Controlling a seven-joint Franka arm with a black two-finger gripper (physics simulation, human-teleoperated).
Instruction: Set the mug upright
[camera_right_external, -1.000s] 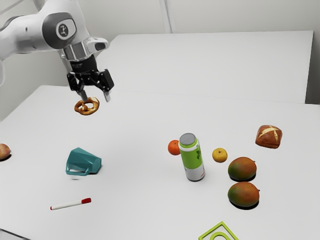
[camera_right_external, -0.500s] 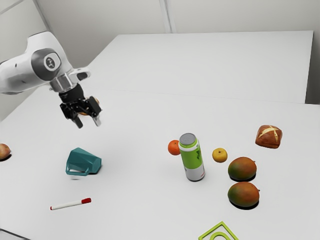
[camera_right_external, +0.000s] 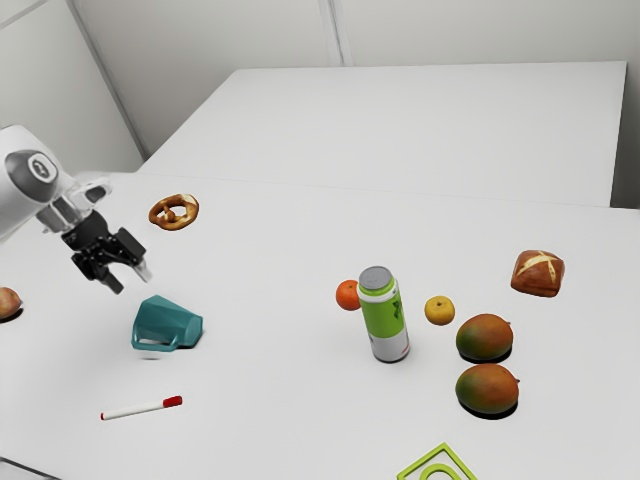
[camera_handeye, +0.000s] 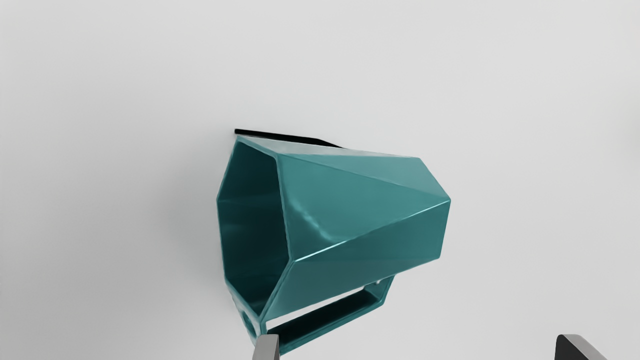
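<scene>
Over the table at the exterior view's left, my gripper hangs above and a little to the left of the teal mug, apart from it. The faceted mug lies on its side, its handle toward the exterior view's bottom edge. In the wrist view the mug shows its dark open mouth and its handle, one end of which is partly behind a fingertip. The gripper is open, its two fingers wide apart with nothing held between them.
Near the mug lie a red-capped marker, a pretzel and an onion. Farther to the exterior view's right are a green bottle, an orange, a yellow fruit, two mangoes, bread and a green frame.
My arm has moved down and toward the exterior view's left, leaving the pretzel fully in sight and bringing my gripper nearer the mug. The mug lies as before.
</scene>
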